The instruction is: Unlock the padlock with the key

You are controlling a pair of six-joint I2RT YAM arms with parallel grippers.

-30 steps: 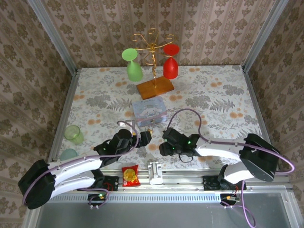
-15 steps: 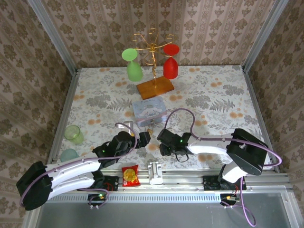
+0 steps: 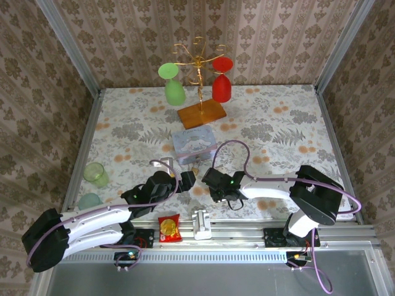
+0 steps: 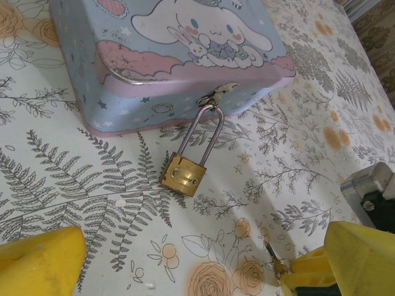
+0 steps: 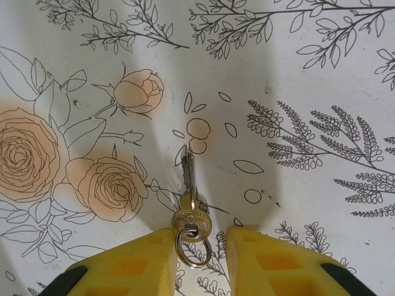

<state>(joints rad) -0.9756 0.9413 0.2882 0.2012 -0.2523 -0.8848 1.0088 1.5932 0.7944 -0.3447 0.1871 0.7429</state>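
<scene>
1. Since a second ago, your right gripper (image 3: pixel 212 183) has slid left toward the left gripper (image 3: pixel 188 179) and narrowed.
2. Right wrist view: its fingers (image 5: pixel 142 265) flank the key (image 5: pixel 189 185) at lower centre, with a gap left.
3. Left wrist view: the left gripper is spread wide, and the padlock (image 4: pixel 183 175) sits mid-frame, hooked to the tin (image 4: pixel 154 37).

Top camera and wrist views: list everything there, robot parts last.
Padlock: one, brass, hooked on tin's clasp.
Key: one, silvery-gold, flat on table.
Tin: one, blue-pink, table centre.
Rack: one, gold, far centre.
Green glass: one, hung on rack.
Red glass: one, hung on rack.
Cups: two, green, left table edge.
Packet: one, red, near table edge.
Block: one, white, beside packet.
Left gripper: one, yellow, open, facing padlock.
Right gripper: one, yellow, closing, straddling key.
</scene>
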